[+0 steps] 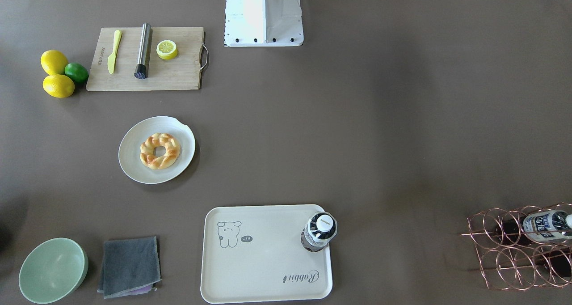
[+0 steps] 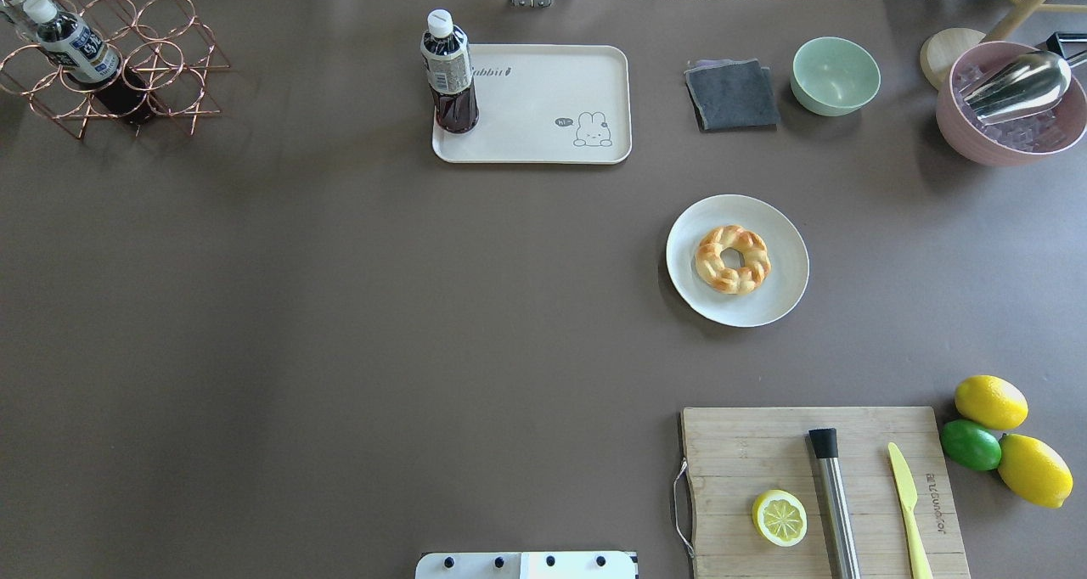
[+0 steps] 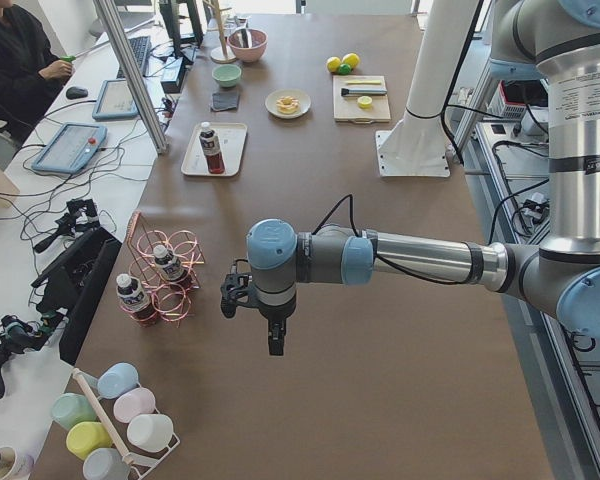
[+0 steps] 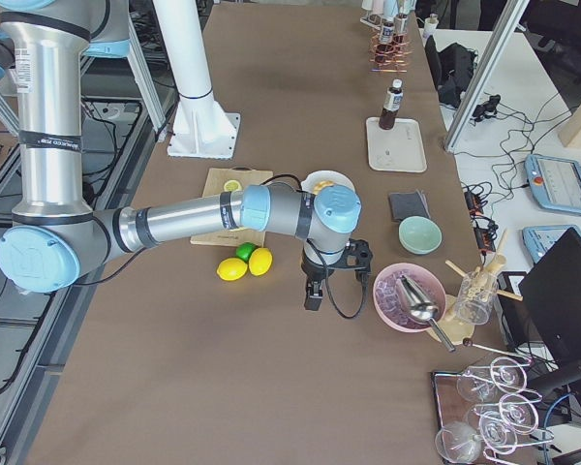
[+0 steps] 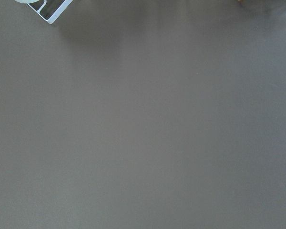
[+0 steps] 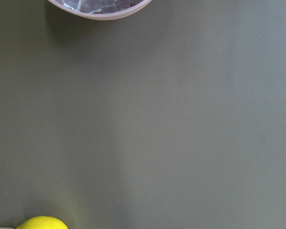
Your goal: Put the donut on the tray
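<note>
The braided golden donut (image 1: 160, 150) lies on a round off-white plate (image 1: 134, 162); it also shows in the overhead view (image 2: 732, 259). The cream tray (image 1: 263, 256) with the bear drawing lies apart from the plate, across the table from the robot's base (image 2: 543, 103). A dark drink bottle (image 1: 320, 231) stands on one corner of it. My left gripper (image 3: 276, 346) hangs over bare table near the wire rack. My right gripper (image 4: 313, 298) hangs near the lemons and the pink bowl. Both show only in side views, so I cannot tell whether they are open or shut.
A wooden cutting board (image 2: 747, 443) holds a lemon half (image 2: 780, 517), a steel rod (image 2: 834, 498) and a yellow knife (image 2: 907, 503). Two lemons and a lime (image 2: 971, 444) lie beside it. A green bowl (image 2: 836, 75), grey cloth (image 2: 732, 95), pink ice bowl (image 2: 1010, 103) and copper bottle rack (image 2: 110, 70) line the far edge.
</note>
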You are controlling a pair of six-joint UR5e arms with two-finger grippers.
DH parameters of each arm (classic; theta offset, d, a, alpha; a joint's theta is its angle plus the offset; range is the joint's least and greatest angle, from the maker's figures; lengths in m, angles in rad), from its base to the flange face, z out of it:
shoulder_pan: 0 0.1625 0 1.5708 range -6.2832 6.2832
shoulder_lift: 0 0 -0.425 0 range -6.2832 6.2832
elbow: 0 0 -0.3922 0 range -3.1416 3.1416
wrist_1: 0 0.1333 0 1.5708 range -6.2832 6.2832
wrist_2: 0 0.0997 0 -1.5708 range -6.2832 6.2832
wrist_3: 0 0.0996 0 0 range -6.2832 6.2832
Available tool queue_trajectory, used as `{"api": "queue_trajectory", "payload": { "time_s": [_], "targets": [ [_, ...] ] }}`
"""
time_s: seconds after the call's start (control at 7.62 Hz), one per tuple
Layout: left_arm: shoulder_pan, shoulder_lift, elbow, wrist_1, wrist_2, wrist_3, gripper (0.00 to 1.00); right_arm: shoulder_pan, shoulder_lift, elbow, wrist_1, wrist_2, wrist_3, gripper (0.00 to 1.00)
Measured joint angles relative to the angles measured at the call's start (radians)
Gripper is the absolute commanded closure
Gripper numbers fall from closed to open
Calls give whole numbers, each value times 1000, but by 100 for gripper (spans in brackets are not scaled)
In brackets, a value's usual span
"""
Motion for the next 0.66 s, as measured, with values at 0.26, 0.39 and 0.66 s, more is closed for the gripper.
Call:
{"api": "queue_trajectory", "payload": {
  "time_s": [0.26,0.39,0.66],
  "targets": [
    [0,2,-1,-2,3,2,2,-7,15,-5,0,0,3,0],
    [0,6,-3,-7,4,4,2,-9,18,-7,0,1,4,0],
    [0,9,4,-29,4,4,2,-10,19,-8,0,4,4,0]
  ]
}}
